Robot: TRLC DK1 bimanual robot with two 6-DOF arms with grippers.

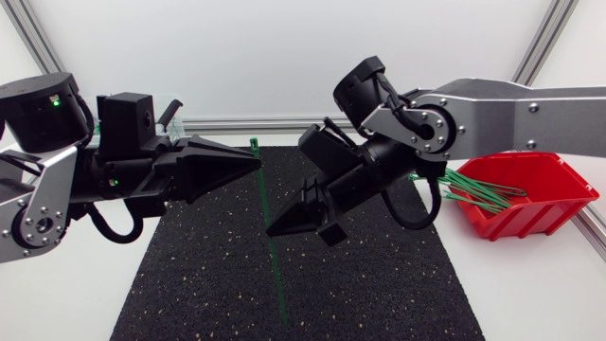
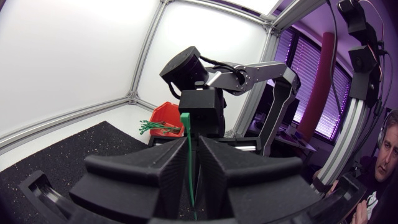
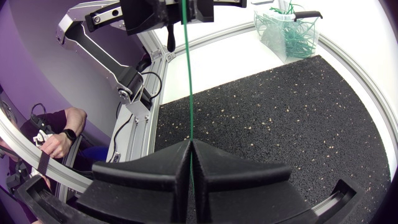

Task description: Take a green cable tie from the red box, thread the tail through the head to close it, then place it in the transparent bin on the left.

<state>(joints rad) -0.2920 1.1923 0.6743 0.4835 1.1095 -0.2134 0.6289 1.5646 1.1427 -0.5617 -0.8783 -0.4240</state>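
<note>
A long green cable tie (image 1: 264,199) hangs stretched over the black mat, held by both arms. My left gripper (image 1: 258,161) is shut on it just below its head (image 2: 186,118), and the strap runs down between the fingers (image 2: 189,168). Further down the strap, my right gripper (image 1: 274,230) is shut on it, with the tie (image 3: 188,74) rising straight from its closed fingertips (image 3: 191,145). The tail hangs free below towards the mat. The red box (image 1: 535,204) with several green ties (image 1: 478,189) sits at the right. The transparent bin (image 3: 289,28), holding green ties, stands behind my left arm.
A black speckled mat (image 1: 379,284) covers the middle of the white table. An aluminium frame rail (image 1: 284,123) runs along the back. The red box (image 2: 166,118) lies behind my right arm as seen from the left wrist.
</note>
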